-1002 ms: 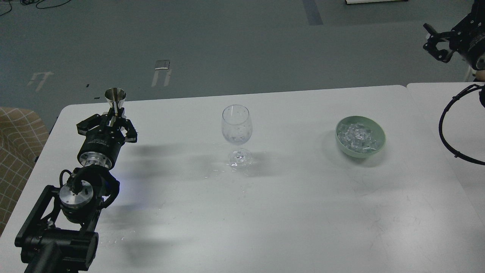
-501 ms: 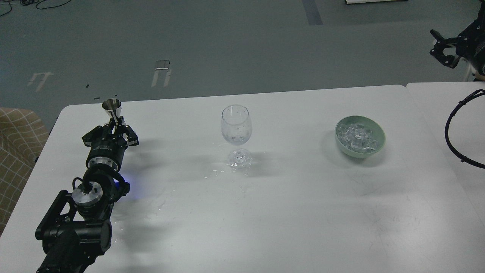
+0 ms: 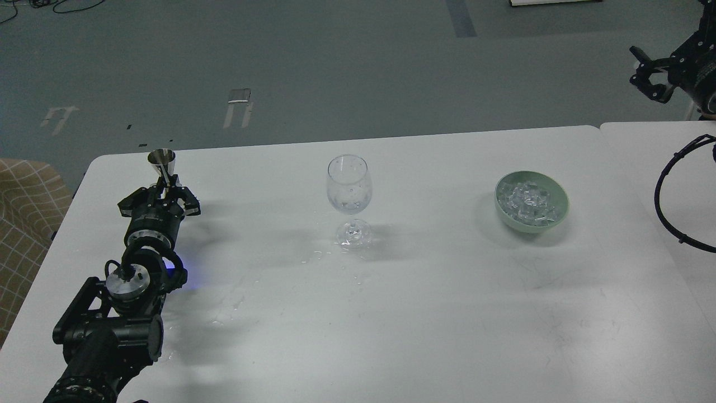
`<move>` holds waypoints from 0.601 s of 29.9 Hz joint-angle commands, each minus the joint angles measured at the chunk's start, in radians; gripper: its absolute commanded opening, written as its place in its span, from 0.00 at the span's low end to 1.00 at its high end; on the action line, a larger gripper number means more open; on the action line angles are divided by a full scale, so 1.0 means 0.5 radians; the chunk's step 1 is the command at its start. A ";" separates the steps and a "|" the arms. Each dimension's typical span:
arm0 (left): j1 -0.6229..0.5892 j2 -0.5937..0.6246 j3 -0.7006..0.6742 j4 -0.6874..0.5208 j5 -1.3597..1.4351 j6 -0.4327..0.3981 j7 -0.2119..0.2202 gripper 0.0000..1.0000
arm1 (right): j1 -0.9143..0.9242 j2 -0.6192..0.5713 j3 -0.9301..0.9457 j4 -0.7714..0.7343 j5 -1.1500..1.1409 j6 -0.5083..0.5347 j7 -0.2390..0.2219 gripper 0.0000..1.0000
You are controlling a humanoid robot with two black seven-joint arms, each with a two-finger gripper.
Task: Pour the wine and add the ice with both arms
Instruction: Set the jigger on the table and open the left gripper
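Closest to us, our left gripper [image 3: 163,187] is clamped on the waist of a small shiny steel jigger [image 3: 162,163], upright at the white table's [image 3: 425,313] left end. Mid-table stands the clear stemmed wine glass [image 3: 349,197], wine not really visible. To the right, the pale green bowl [image 3: 532,201] holds the glassy ice cubes [image 3: 528,201]. Farthest off, up in the right corner, our right gripper [image 3: 648,78] has its fingers spread, nothing in them.

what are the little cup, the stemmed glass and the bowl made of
The cup in the left gripper looks like polished metal: silvery and mirror-like. The glass looks like clear glass, though it could be plastic: see-through with bright glints. The bowl is opaque pale green with a soft sheen, likely glazed ceramic or plastic.
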 commanded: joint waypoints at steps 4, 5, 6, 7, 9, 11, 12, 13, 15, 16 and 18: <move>-0.010 0.002 0.016 0.009 0.000 0.001 0.006 0.35 | -0.003 -0.001 0.003 0.014 0.000 0.000 0.000 1.00; -0.007 0.002 0.025 0.009 0.000 0.001 0.006 0.36 | -0.003 -0.001 0.003 0.017 0.000 0.000 0.000 1.00; -0.007 -0.001 0.025 0.009 0.000 0.001 0.006 0.37 | -0.003 -0.001 0.003 0.020 0.000 0.000 0.000 1.00; -0.007 -0.001 0.028 0.009 0.000 0.001 0.006 0.39 | 0.000 -0.001 0.000 0.026 0.000 0.000 0.000 1.00; -0.007 -0.001 0.031 0.009 0.003 0.001 0.006 0.40 | -0.003 -0.001 0.000 0.026 0.000 0.000 0.000 1.00; -0.007 -0.001 0.031 0.009 0.003 -0.002 0.009 0.40 | -0.003 -0.004 0.000 0.026 0.000 0.000 0.000 1.00; -0.007 0.002 0.028 0.009 0.003 -0.002 0.006 0.40 | 0.000 -0.007 0.000 0.026 0.000 0.000 0.000 1.00; -0.010 0.002 0.028 0.006 0.006 -0.002 0.009 0.40 | 0.000 -0.010 0.000 0.026 0.000 0.000 0.000 1.00; -0.010 0.002 0.028 0.003 0.006 -0.012 0.009 0.41 | 0.000 -0.010 0.000 0.029 0.000 0.000 0.000 1.00; -0.010 0.002 0.028 0.003 0.006 -0.012 0.009 0.41 | 0.000 -0.010 0.000 0.029 0.000 0.000 0.000 1.00; -0.010 0.002 0.031 -0.003 0.009 -0.033 0.012 0.50 | -0.003 -0.010 0.000 0.032 0.000 0.000 0.000 1.00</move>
